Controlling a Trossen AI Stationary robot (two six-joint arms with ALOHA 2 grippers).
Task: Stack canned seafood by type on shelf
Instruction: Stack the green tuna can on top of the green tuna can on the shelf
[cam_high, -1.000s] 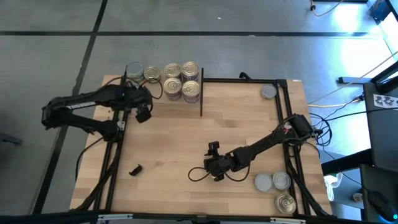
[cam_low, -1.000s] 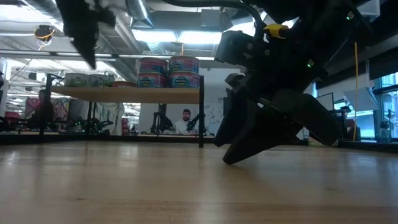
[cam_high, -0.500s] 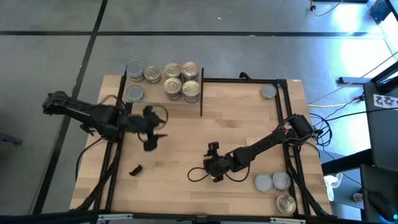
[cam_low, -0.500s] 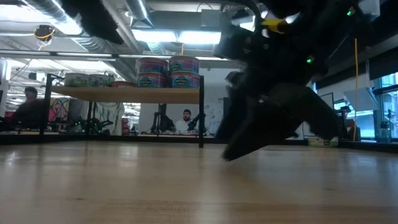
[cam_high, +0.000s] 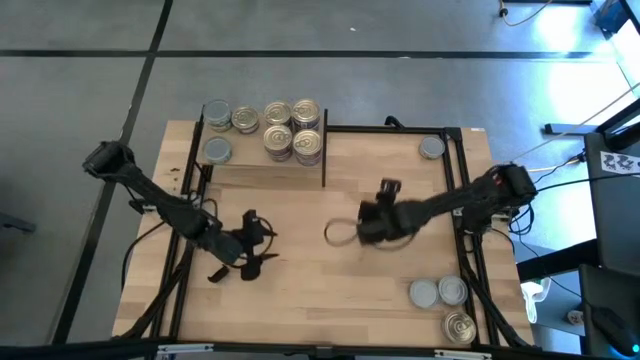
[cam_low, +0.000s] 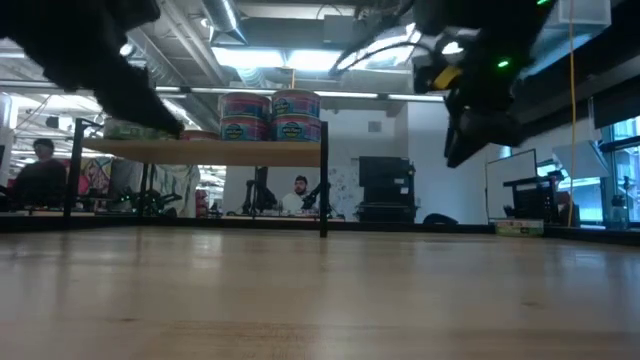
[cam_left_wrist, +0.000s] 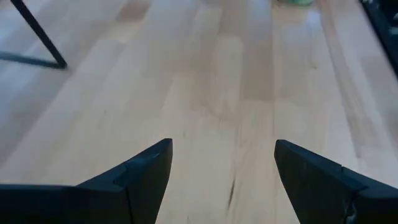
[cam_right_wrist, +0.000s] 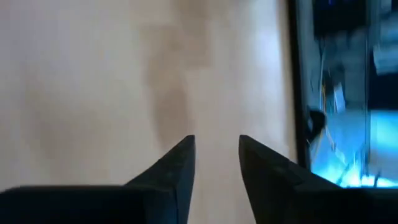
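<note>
Overhead, the shelf sits at about eleven o'clock on the table, carrying tins: two silver-topped tins at its far left, a gold-topped one beside them, and four-label stacks of gold-topped tins against its right-hand upright. From table height those stacks stand two tins high on the board. One loose silver tin lies at one o'clock near the black frame, and three more tins cluster at five o'clock, two silver and one gold.

The left gripper hangs over bare wood at about eight o'clock, its fingers spread wide with nothing between them. The right gripper is near the table's middle, slightly toward three o'clock, its fingers drawn near each other with only a narrow gap and nothing pinched. A small dark object lies on the table just beside the left gripper
</note>
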